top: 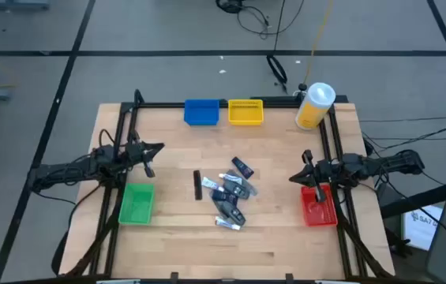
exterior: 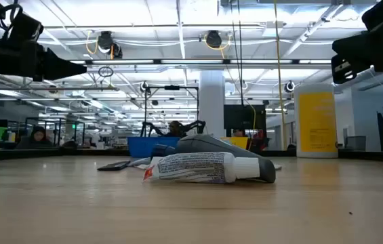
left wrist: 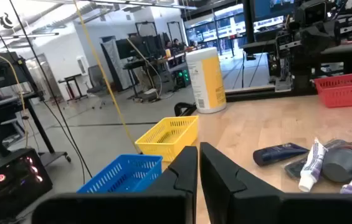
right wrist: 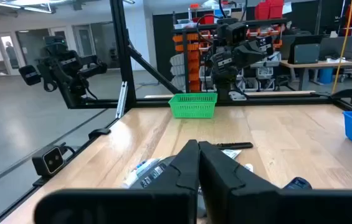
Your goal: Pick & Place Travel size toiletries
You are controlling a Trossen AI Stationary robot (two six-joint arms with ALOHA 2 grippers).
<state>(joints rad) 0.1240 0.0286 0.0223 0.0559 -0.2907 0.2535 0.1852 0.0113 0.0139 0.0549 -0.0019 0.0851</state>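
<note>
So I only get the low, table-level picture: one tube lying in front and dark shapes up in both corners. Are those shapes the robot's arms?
Observer: Yes. From above, the left end effector hangs shut and empty over the table, near a green bin.
Operator: And the other one?
Observer: The right end effector is shut and empty too, close to a red bin.
Operator: Is that tube alone?
Observer: No. The toiletries lie in a loose pile mid-table, between the two arms. A blue bin and a yellow bin stand side by side at the far edge.
</note>
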